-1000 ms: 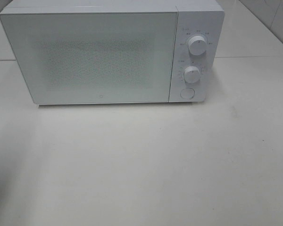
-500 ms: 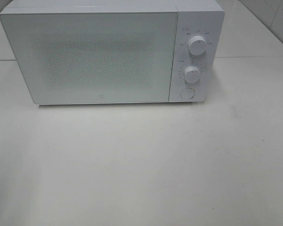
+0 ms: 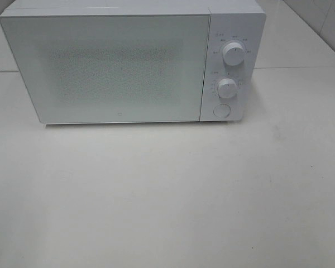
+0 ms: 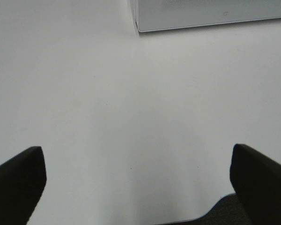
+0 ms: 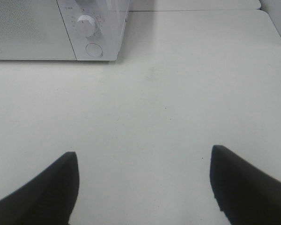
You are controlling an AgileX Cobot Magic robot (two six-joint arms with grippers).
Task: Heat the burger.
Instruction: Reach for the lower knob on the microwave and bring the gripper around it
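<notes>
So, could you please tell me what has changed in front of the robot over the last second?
Nothing has visibly changed. The microwave sits shut on the table in the same spot, its two knobs are turned as before, and nothing new has come into the high view.

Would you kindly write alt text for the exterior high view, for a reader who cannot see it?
A white microwave with its door shut stands at the back of a pale table, seen from above. On its right-hand panel an upper knob and a lower knob sit above a round button. No burger and no arm appears in this view.
</notes>
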